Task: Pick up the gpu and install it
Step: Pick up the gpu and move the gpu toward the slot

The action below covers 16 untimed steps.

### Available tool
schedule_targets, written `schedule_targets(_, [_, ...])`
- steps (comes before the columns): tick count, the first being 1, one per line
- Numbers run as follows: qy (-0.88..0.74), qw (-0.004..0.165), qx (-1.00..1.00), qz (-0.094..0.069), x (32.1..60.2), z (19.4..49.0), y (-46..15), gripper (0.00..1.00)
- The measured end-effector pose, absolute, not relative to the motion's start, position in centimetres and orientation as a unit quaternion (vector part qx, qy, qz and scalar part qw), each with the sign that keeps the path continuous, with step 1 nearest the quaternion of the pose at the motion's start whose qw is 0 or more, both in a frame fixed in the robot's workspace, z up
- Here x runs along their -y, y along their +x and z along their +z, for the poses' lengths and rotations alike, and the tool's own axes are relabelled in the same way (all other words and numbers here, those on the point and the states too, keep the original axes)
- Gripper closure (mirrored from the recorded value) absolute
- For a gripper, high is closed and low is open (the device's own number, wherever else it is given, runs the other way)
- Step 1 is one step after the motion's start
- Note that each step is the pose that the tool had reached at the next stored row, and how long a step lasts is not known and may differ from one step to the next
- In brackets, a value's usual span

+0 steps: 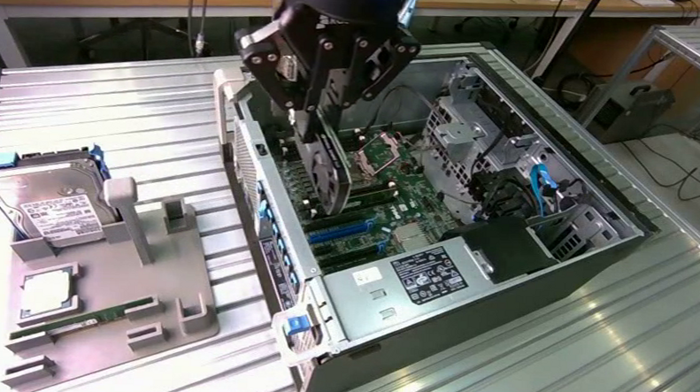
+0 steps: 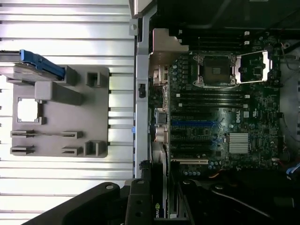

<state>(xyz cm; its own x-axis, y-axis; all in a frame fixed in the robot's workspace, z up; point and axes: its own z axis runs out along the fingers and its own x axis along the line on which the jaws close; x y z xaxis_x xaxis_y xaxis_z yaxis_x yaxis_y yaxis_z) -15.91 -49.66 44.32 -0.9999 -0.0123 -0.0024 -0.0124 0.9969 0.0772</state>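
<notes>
While the gripper (image 1: 315, 124) clamps the gpu (image 1: 330, 173) on edge, it hangs over the motherboard (image 1: 412, 206)

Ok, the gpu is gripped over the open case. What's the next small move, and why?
Probably ease it sideways, away from the rear panel, to line it up over the blue slot. The gpu hangs edge-down in the fingers, above the motherboard and not yet seated.

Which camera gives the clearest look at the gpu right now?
The exterior view: the gpu hangs edge-down, clamped in the gripper, over the motherboard, so its dark face and its length are visible. In the wrist view the gpu is a narrow strip seen edge-on, with a small green logo.
</notes>
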Motion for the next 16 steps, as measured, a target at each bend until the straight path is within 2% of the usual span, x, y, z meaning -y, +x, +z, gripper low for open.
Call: schedule_targets(16, [-0.006, -0.002, -0.999, 0.039, 47.4, 40.3, -5.8, 0.74])
